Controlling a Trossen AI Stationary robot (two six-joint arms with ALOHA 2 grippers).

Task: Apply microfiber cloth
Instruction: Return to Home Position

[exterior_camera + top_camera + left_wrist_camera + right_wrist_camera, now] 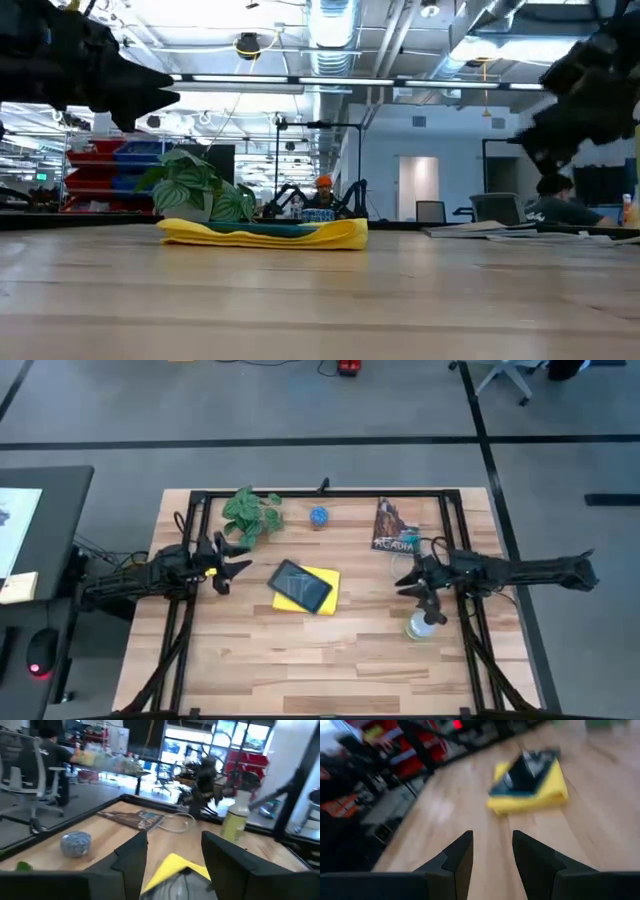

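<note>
Both empty and open, left gripper [238, 566] and right gripper [403, 583] flank the microfiber cloth [327, 578].

1. Your table [330, 660] is pale wood planking, smooth with a low sheen.
2. The microfiber cloth [326, 576] shows you soft, matt yellow fabric.
3. The tablet [298, 586] on it looks dark, smooth and glossy.
4. The spray bottle [418, 628] reads as clear plastic.
5. The frame [330, 493] round your table looks like matt black metal.

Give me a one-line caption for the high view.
Tablet lies on the yellow microfiber cloth mid-table; left gripper and right gripper wait open on either side, apart from both.
</note>
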